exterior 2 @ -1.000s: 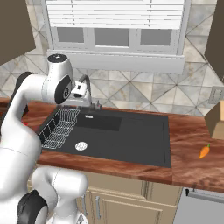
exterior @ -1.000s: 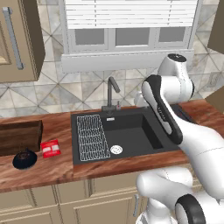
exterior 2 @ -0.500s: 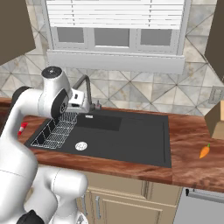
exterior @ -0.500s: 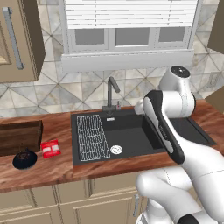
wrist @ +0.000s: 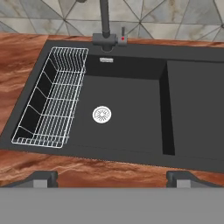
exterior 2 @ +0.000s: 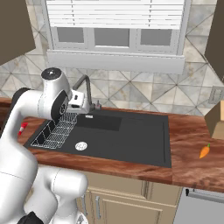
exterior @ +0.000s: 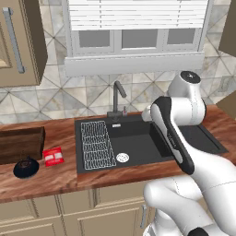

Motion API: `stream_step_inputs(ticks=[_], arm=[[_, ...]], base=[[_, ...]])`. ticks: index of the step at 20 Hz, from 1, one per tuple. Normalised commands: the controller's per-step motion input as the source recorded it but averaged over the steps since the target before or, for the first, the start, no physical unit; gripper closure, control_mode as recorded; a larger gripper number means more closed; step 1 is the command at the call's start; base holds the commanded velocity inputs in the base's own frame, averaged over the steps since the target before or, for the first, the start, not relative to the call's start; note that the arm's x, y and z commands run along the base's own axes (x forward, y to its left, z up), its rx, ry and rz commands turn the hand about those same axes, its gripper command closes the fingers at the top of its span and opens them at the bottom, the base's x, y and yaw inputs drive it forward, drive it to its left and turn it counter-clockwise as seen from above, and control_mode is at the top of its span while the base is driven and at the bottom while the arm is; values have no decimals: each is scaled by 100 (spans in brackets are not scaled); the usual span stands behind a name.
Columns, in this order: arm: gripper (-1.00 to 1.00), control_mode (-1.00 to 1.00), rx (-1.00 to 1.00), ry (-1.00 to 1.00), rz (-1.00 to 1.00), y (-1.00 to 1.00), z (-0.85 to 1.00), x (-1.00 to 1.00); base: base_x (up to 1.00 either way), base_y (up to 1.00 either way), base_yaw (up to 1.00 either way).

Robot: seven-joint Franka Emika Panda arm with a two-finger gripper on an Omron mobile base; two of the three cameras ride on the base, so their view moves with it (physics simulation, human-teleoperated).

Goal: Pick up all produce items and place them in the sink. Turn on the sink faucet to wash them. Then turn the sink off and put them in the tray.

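The carrot [exterior 2: 204, 151], small and orange, lies on the wooden counter far right of the sink [exterior 2: 131, 135]. That black sink [wrist: 127, 109] holds a white wire rack [wrist: 52, 100] on its left and a round drain [wrist: 102, 114]. At its back edge stands the sink faucet [wrist: 105, 22], also seen as the sink faucet [exterior: 117, 99]. My gripper [wrist: 111, 178] hovers above the sink's near rim, open, with nothing between its fingertips [wrist: 41, 178]. My hand [exterior 2: 78, 102] sits just left of the faucet. The brown tray [exterior: 18, 145] rests at the counter's far left.
A flat red packet [exterior: 53, 156] lies between tray and sink, and a small black round dish [exterior: 25, 168] in front of the tray. A cardboard box [exterior 2: 216, 120] stands on the counter behind the carrot. A window sill runs above the faucet.
The arm has folded down and back toward its base, and the hand has dropped slightly beside the faucet. The carrot and the other things have stayed put.
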Motion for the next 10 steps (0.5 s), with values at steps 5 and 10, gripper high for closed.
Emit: stream_step_inputs(ticks=[5, 10], arm=[[-100, -100, 0, 0, 0, 0, 0, 0], [-100, -100, 0, 3, 0, 1, 0, 10]], base=[[0, 0, 0], [0, 0, 0]])
